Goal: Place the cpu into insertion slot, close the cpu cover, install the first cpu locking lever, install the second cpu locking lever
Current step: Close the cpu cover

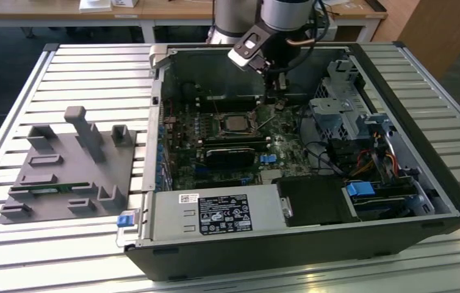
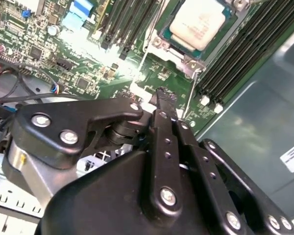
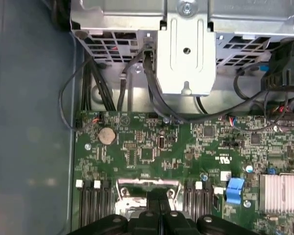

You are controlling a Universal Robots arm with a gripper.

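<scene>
The cpu (image 2: 200, 22) is sitting in the slot (image 1: 217, 124), just ahead of the claw (image 2: 162, 96). The cover (image 2: 159, 43) doesn't seem to be lying shut over it. One lever (image 2: 190, 93) is running right beside the tips, the other lever (image 2: 143, 58) further off; both look unlatched. The claw's fingers are pressing together, pinching nothing.

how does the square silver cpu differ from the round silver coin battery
The flat square silver-grey cpu has straight edges; the round silver coin battery is a disc. The cpu sits inside a metal frame between black memory slots; the battery sits on open green motherboard. Both are metallic, lying flat on it.
</scene>
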